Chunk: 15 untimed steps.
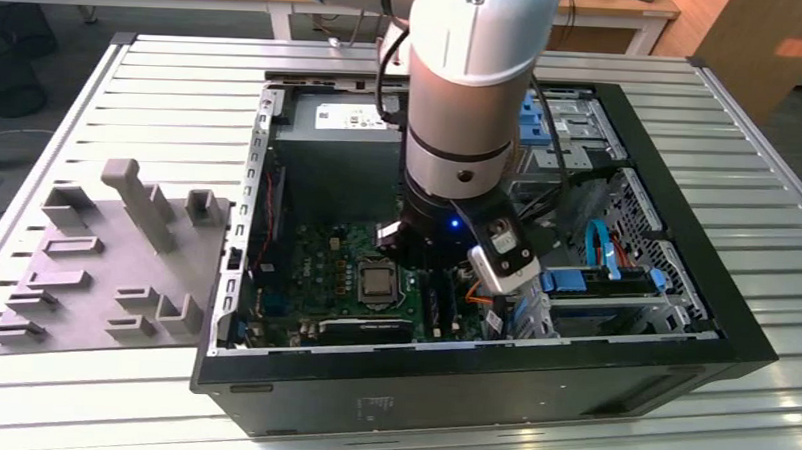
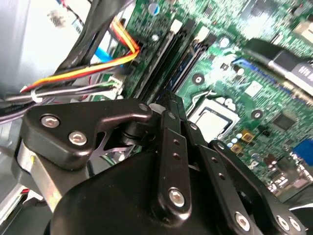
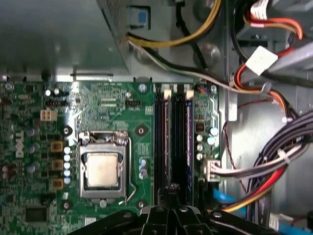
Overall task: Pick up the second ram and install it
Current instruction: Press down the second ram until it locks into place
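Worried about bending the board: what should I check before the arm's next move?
1. Black computer case open on top: ok.
2. Black claw above the black memory slots on the green motherboard: ok.
3. Dark blue-black second ram stick in the claw: cannot tell.
4. Grey and red cable bundle beside the slots, not across them: ok.
5. White slot latches open: cannot tell.

The arm is hanging right inside the open computer case [image 1: 665, 324], so room is tight. The gripper [image 3: 171, 193] is sitting low over the memory slots [image 3: 173, 142], fingers pressed together. Bundled cables [image 3: 274, 161] are crowding one side of the slots, and the processor socket [image 3: 102, 169] is lying on the other. The grey tray [image 1: 99, 275] is sitting outside the case, right up against its left side.
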### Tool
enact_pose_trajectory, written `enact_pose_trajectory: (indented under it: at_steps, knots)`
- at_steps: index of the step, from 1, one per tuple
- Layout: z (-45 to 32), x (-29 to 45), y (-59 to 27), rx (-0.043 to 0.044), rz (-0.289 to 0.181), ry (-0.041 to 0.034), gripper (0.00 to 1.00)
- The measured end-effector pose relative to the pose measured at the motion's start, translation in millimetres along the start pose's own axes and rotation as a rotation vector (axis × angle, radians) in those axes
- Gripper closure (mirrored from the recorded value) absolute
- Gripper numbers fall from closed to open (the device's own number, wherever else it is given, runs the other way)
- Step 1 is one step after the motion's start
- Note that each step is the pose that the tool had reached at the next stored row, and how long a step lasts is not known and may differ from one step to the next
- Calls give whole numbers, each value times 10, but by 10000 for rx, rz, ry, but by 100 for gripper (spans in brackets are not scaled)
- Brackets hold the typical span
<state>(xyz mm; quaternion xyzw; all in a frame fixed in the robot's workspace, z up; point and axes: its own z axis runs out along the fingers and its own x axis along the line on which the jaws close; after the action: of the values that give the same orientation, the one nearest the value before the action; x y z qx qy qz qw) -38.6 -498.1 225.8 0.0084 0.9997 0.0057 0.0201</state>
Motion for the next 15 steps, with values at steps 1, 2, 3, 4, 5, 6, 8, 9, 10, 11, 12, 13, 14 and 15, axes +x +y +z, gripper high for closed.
enact_pose_trajectory:
  at_steps: [1, 2, 3, 4, 5, 6, 8, 9, 10, 11, 12, 13, 14, 15]
  knots:
    - [-1, 0, -17, 7, 0, 0, 89]
    - [-1, -1, -34, 11, -1, 0, 89]
    - [-1, -1, -51, 14, -1, 0, 89]
    - [-1, -1, -66, 15, -1, 0, 89]
    - [-1, -1, -82, 16, -1, 0, 89]
    - [-1, -2, -95, 15, -1, -1, 89]
    - [-2, -2, -121, 16, -1, 0, 89]
    - [-2, -2, -134, 17, -1, 0, 89]
    - [-2, -2, -144, 17, -1, 0, 89]
    - [-1, -2, -153, 16, -1, 0, 89]
    - [-1, -2, -160, 17, -1, 0, 89]
    - [6, -2, -164, 15, 0, -1, 89]
    - [16, -2, -168, 16, -1, 0, 89]
    - [27, -2, -172, 16, -1, 0, 89]
